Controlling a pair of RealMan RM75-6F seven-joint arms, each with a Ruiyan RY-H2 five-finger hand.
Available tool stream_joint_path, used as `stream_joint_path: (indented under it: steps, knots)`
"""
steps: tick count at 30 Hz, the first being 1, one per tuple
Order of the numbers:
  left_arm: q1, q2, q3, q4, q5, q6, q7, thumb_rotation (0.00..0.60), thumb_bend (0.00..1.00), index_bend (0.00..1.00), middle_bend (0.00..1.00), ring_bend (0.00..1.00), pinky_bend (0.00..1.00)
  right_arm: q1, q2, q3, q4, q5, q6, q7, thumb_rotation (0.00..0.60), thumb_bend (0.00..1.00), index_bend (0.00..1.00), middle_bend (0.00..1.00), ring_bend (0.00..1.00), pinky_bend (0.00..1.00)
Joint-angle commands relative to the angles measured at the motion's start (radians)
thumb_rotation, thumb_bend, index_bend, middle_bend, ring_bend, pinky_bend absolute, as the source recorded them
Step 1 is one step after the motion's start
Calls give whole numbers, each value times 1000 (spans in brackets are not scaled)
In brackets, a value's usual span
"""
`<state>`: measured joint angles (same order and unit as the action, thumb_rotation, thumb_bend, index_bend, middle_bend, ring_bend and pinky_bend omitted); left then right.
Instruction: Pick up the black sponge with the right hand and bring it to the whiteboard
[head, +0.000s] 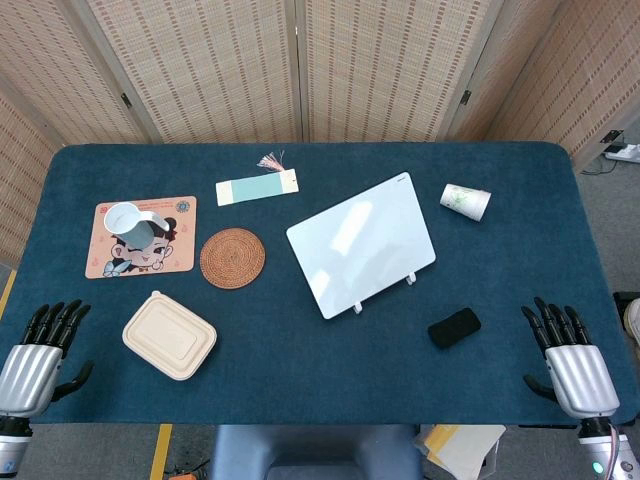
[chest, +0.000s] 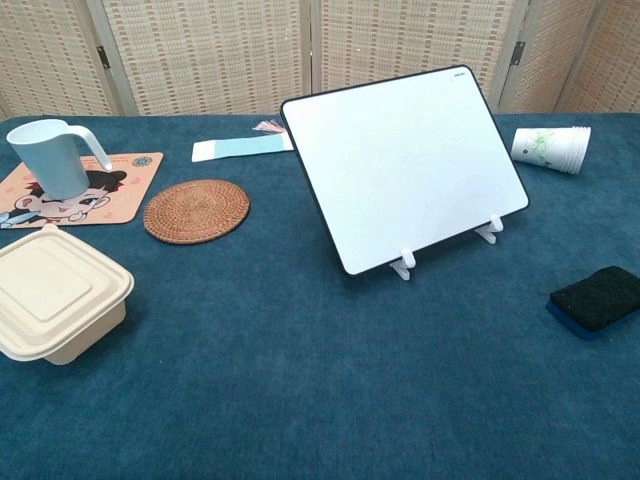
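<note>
Black and lying flat, the sponge (head: 454, 327) is sitting on the dark blue worktop (head: 320, 380) near the right front edge, untouched. In the chest view a blue underside is showing along its near edge. The whiteboard (head: 361, 243) is leaning back on small white feet just left of and beyond the sponge, with a clear gap between the two.

The right hand (head: 569, 356) is hovering at the near right corner of the worktop, to the right of the sponge and apart from it; its fingers (head: 548, 322) are spreading open and holding nothing. The left hand (head: 38, 355) is waiting at the near left corner, its fingers likewise extended and empty.

Right of the left hand, a beige lidded container (head: 169, 335) is sitting near the front, with a round woven coaster (head: 232, 257) behind it. A white mug (head: 130, 220) is standing on a cartoon mat (head: 140, 237). A bookmark (head: 259, 187) is lying at the far side, and a paper cup (head: 465, 201) is lying on its side at the far right.
</note>
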<state>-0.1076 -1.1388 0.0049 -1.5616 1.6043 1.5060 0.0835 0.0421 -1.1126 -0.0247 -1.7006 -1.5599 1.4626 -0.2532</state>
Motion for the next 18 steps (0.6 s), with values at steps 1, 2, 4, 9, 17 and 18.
stream_joint_path:
  steps: [1,2,4,9,17,18]
  knots:
    - [-2,-1,0,-1,-1,-4,1,600,370,59,95,64,44,3,1,-2,0,1,-9,-1,600,187,0,0,0,0]
    - [-2,-1,0,-1,-1,-5,4,600,370,59,95,64,45,4,1,-3,1,1,-13,-1,600,187,0,0,0,0]
    - [-2,-3,0,-2,-1,-4,11,600,369,59,95,64,45,5,1,-6,0,-1,-18,-4,600,188,0,0,0,0]
    - [1,-4,4,-3,11,6,10,600,370,59,96,64,45,19,-6,-10,3,-15,-42,-13,600,187,0,0,0,0]
    - [-2,2,-2,1,-16,-13,-15,600,370,59,95,64,46,155,24,9,14,-43,-228,26,600,187,46,0,0,0]
    - [-1,2,-2,1,-16,-11,-15,600,370,59,95,65,46,168,31,14,7,-31,-249,16,600,187,99,0,0,0]
